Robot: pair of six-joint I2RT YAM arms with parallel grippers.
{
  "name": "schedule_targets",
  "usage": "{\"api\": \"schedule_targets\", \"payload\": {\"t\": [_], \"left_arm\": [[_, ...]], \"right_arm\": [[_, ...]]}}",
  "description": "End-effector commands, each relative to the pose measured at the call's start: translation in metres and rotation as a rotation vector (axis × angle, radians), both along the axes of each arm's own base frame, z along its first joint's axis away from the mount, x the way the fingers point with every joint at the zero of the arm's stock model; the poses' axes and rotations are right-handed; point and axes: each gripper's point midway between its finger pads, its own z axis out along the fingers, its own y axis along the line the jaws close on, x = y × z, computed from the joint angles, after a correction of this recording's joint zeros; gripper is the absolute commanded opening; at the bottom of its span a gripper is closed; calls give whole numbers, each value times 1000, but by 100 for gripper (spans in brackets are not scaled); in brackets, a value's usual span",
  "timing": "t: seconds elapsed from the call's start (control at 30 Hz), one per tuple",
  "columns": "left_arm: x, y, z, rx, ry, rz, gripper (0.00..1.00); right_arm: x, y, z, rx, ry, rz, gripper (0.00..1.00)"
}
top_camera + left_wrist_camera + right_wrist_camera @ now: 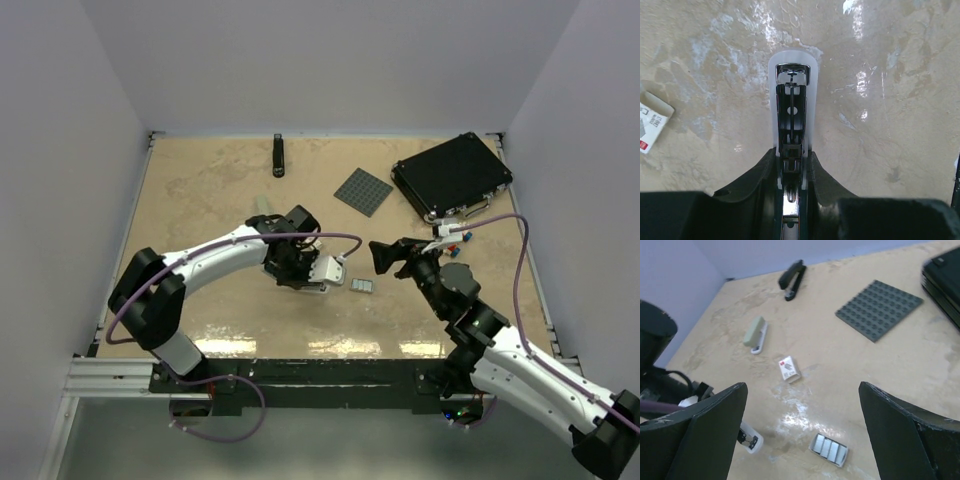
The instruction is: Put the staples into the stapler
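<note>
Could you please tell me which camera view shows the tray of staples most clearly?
The right wrist view: the tray of staples lies near the camera, its separate strips visible. The top external view shows it only as a small grey patch. The left wrist view misses it, showing the stapler instead.

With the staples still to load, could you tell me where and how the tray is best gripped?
Pinch the tray across its two long walls, coming straight down with the open right gripper: it lies flat, open side up, with bare table all around, so the walls are free.
</note>
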Motion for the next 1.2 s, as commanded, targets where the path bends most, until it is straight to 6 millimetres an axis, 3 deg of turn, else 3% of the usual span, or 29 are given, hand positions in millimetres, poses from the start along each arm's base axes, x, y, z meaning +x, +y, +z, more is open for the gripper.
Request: {"api": "schedule_targets", "payload": {"t": [0.0, 0.27, 0.6, 0.7, 0.73, 0.87, 1.17], "left_arm": [[10, 0, -6, 83, -55, -28, 0], [1, -1, -33, 240, -89, -73, 0], [-17, -3, -51, 364, -166, -152, 3], [-20, 0, -53, 378, -177, -150, 10], [-20, -1, -51, 375, -182, -144, 19], [-15, -1, -48, 374, -206, -125, 36], [-5, -14, -34, 319, -255, -89, 59]], "right_arm": [[3, -39, -42, 21, 181, -235, 98], [0, -52, -49, 29, 217, -303, 99], [-1, -56, -50, 29, 210, -315, 98], [-1, -56, -49, 24, 205, -312, 99], [-1, -56, -48, 19, 202, -312, 98], [0, -54, -47, 12, 196, -300, 98], [-1, -51, -44, -11, 186, -276, 99]]}}
